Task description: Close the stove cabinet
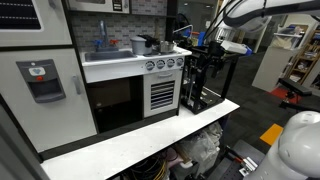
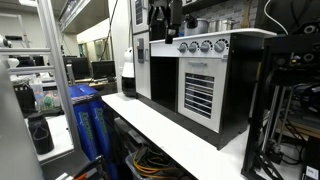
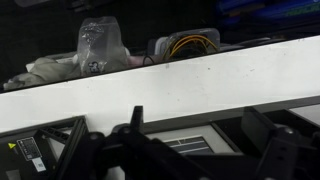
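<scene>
**Step in hand:** door closure, judged at or near completion. The stove cabinet [image 1: 162,95] is located at the lower front of the white play kitchen [image 1: 110,68]. It sits below the knob row [image 1: 165,63] and beside the wider doorless compartment [image 1: 115,105]. Its louvre door [image 2: 198,95] is seen approx. flush w/ the frame in both exterior views. A small gap cannot be ruled out at this res.

**End effector:** the end effector [image 3: 195,128] is positioned above the stove front, w/ nothing gripped. In the wrist view its fingers [image 3: 136,122] are seen spread wide.

**Next move:** if a gap is present, a flat push is to be applied to the door face near the free edge, opp. the hinge, until seated. Otherwise a clear retreat is called for.

**Materials:**
- Door and carcass: rigid board (door white, carcass black), square-edged.
- Slats: horizontal, shallow, ridged.
- Interior: dark, matte.
- Tabletop [image 1: 120,140]: smooth white slab.
</scene>
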You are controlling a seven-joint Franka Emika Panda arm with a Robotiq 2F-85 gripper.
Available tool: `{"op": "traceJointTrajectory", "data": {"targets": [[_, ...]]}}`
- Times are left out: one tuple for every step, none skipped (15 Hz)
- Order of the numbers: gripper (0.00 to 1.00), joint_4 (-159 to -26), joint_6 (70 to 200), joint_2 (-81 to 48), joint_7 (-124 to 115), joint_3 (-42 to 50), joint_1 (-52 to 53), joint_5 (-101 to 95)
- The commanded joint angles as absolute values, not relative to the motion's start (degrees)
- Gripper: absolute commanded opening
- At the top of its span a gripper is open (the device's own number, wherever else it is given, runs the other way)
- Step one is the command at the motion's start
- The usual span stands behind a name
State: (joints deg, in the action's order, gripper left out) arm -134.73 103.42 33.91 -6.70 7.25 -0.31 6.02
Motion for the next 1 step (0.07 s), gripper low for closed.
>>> {"op": "traceJointTrajectory", "data": {"targets": [[1.0, -134.7, 103.23, 33.73, -5.9, 5.83, -2.12, 6.85]]}}
